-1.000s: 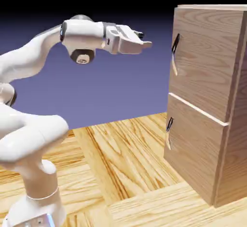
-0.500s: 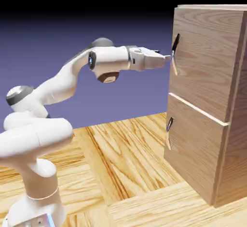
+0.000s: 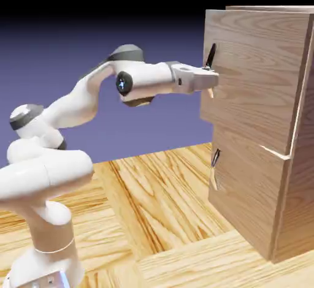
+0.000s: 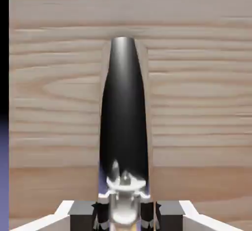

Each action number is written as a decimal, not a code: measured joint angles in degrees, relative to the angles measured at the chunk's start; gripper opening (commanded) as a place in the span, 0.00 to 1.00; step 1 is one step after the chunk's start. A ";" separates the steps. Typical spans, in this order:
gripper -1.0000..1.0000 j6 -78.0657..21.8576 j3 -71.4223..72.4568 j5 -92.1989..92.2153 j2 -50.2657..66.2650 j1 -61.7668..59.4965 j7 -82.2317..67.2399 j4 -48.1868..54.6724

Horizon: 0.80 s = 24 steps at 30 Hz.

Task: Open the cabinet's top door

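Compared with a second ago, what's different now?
The hand moved toward the exterior view's right and closed on the top handle. The top door now stands slightly open, its handle edge swung toward the exterior view's left. The bottom door is still shut, and the arm's base hasn't moved.
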 measured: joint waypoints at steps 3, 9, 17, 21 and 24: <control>0.00 -7.48 -3.11 -1.02 1.74 0.55 -3.45 -3.81; 0.00 -22.43 -9.98 -5.26 6.39 -1.00 -9.67 -8.94; 0.00 -42.37 -18.51 -14.21 15.61 -7.65 -18.00 -10.83; 0.00 -52.34 -21.57 -19.94 21.85 -12.54 -22.91 -9.59; 0.00 -59.81 -22.97 -24.99 27.42 -16.87 -27.30 -7.51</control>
